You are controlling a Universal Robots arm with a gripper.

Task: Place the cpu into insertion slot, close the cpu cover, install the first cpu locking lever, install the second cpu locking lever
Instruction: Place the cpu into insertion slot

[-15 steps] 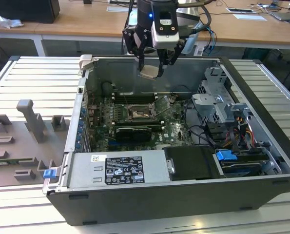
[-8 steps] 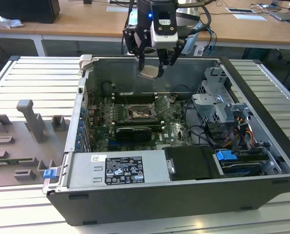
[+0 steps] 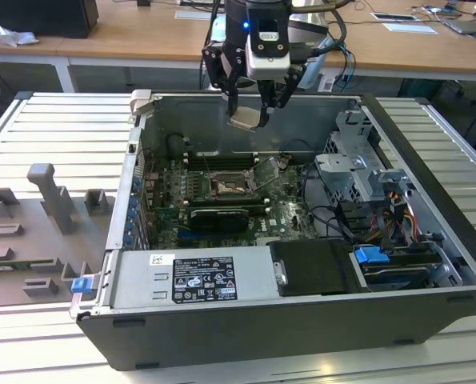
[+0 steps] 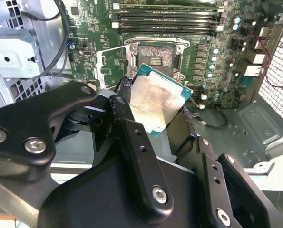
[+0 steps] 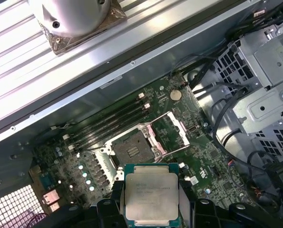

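Note:
My gripper (image 3: 250,117) hangs above the open computer case, shut on the cpu (image 3: 245,121). In both wrist views the cpu (image 4: 156,100) (image 5: 151,195) is a square chip with a pale metal top and green rim, pinched between black fingers (image 4: 127,124). Below it on the green board lies the insertion slot (image 3: 225,189) (image 4: 158,57) (image 5: 131,145), uncovered, with a dark centre. The cpu cover (image 3: 266,171) (image 4: 100,64) (image 5: 180,129) stands swung up beside the slot. The cpu is clear of the slot, well above the board.
Long memory slots (image 3: 222,159) run behind the socket. A black graphics card (image 3: 219,218) lies in front of it, then the power supply (image 3: 194,278). A metal drive cage (image 3: 358,172) with cables sits at the exterior view's right. A grey fixture tray (image 3: 46,224) lies outside the case.

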